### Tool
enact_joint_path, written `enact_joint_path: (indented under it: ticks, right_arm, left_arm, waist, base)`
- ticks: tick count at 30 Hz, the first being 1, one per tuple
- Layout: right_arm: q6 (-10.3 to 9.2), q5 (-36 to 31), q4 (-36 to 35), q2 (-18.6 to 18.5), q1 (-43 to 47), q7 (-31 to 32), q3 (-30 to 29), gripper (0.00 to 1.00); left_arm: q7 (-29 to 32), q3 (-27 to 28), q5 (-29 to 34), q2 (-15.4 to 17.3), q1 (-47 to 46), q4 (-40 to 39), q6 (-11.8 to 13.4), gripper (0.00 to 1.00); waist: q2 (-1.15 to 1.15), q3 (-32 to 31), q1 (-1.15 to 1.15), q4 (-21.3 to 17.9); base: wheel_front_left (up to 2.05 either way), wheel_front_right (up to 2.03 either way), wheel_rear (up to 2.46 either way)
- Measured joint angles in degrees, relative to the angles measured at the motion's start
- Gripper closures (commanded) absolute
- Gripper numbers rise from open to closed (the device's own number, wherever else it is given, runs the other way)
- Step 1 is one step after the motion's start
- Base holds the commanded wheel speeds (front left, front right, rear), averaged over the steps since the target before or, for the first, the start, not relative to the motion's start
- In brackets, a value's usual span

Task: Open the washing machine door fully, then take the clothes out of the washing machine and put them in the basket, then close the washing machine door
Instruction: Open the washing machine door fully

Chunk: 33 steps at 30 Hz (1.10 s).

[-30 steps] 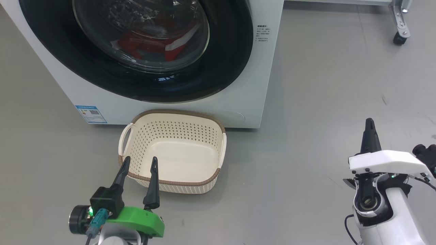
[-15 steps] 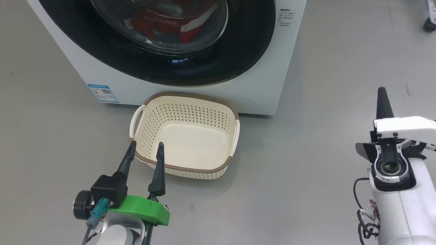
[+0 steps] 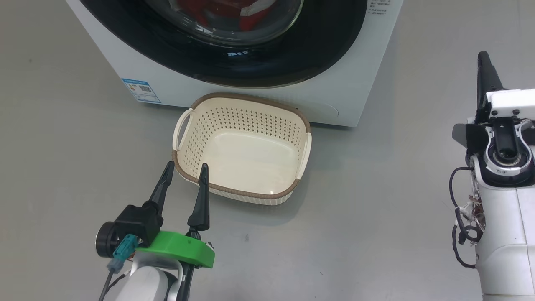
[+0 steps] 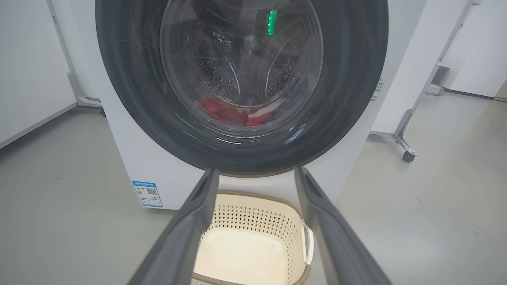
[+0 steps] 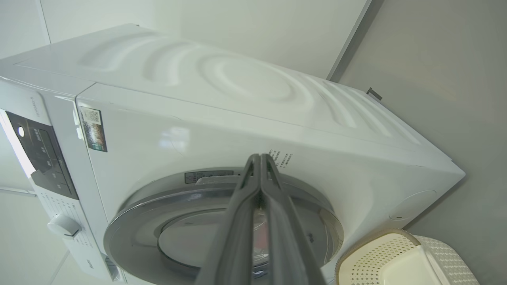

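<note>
Head view first: the washing machine (image 3: 175, 90) fills the top, and the washing machine door (image 3: 292, 62) lies shut against its front. You can see the clothes (image 3: 217, 10) as red fabric with a white stripe behind the glass, inside the drum. The basket (image 3: 250, 98) stands empty on the floor (image 3: 62, 146), just in front of the machine's lower front edge, to the right of the blue label (image 3: 141, 90). Your left gripper (image 3: 186, 164) sits at the lower left with its fingers (image 3: 200, 200) spread, and their tips reach the basket's near left corner. Your right gripper (image 3: 484, 56) stands over the floor off the machine's right front corner, well apart from the basket. It shows edge-on here as one dark finger (image 3: 487, 83) pointing up.

Left wrist view: your two fingers are held wide apart and grip nothing. Between them lies the basket's bare inside, with the shut door above it. The clothes sit low in the drum behind the glass.

Right wrist view: your fingers are pressed together along their length, with nothing pinched. Their tips line up with the door's rim, near a small printed label. You cannot tell from here whether they touch it. The basket's corner shows at the lower right.
</note>
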Motion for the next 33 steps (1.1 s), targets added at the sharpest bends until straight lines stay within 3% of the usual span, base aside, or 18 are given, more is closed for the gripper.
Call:
enact_joint_path:
  ticks: [17, 33]
  right_arm:
    - [-0.96, 1.8, 4.6, -4.4, -12.7, 5.6, -0.8, 1.0]
    - [-1.02, 3.8, 10.1, -5.6, -20.9, 10.5, 0.4, 1.0]
  left_arm:
    - [0.0, -2.8, -2.6, -0.1, -3.0, -1.1, 0.1, 0.0]
    - [0.0, -4.6, -4.9, -0.3, -4.7, -1.3, 0.4, 0.0]
  waist:
    - [0.0, 5.7, 0.0, 4.2]
    - [0.0, 10.0, 0.0, 8.8]
  base:
    - [0.0, 0.0, 0.0]
    - [0.0, 0.0, 0.0]
